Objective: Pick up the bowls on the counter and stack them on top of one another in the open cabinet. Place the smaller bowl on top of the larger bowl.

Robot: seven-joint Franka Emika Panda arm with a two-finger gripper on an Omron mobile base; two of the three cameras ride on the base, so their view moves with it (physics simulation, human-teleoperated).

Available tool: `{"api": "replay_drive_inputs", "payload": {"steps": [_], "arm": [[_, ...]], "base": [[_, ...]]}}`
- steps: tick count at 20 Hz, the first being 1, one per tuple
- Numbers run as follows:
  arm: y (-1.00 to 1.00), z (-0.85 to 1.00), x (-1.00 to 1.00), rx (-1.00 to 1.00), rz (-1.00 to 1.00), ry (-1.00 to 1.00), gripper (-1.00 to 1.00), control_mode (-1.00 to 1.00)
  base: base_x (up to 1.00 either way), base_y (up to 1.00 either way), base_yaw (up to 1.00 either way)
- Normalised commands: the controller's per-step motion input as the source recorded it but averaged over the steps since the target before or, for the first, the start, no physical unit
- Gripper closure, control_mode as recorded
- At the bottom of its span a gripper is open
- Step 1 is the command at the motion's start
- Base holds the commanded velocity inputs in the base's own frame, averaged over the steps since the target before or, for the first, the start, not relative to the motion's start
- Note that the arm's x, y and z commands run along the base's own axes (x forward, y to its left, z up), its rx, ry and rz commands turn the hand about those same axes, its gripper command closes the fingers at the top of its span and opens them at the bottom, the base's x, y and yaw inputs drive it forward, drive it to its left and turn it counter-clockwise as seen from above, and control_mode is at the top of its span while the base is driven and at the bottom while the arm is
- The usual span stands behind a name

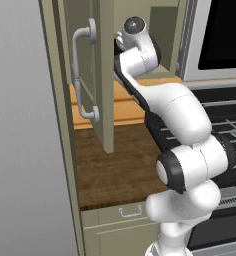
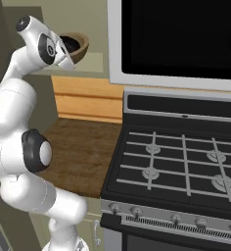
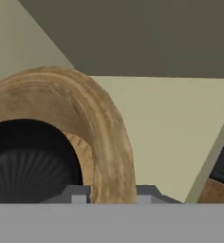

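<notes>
The wide tan larger bowl (image 3: 109, 137) stands close in front of the hand, inside the open cabinet (image 1: 104, 75). The smaller bowl (image 3: 31, 161), black and ribbed inside, lies in it. My gripper (image 3: 114, 195) has one fingertip on each side of the tan bowl's thick rim, which fills the gap between them, so it looks shut on that rim. In the right base view the larger bowl (image 2: 77, 46) sits at shelf level right by the hand. No bowl is on the dark wood counter (image 1: 120, 170).
The cabinet door with its curved grey handle (image 1: 80, 75) hangs open to the left of the arm. A black stove (image 2: 181, 157) adjoins the counter on the right, a dark-fronted appliance (image 2: 181, 34) above it. A drawer (image 1: 130, 212) sits below the counter's edge.
</notes>
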Motion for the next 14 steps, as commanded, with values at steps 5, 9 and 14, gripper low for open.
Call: {"api": "replay_drive_inputs", "payload": {"steps": [5,9,14], "arm": [[0.10,-0.01,0.76,0.00,-0.02,0.02,-1.00,-1.00],[0.01,-0.03,0.03,0.00,0.00,-0.01,-1.00,-1.00],[-0.03,-0.19,-0.46,0.00,0.00,-0.06,-1.00,-1.00]], "base": [[0.00,0.00,0.00],[0.00,0.00,0.00],[0.00,0.00,0.00]]}}
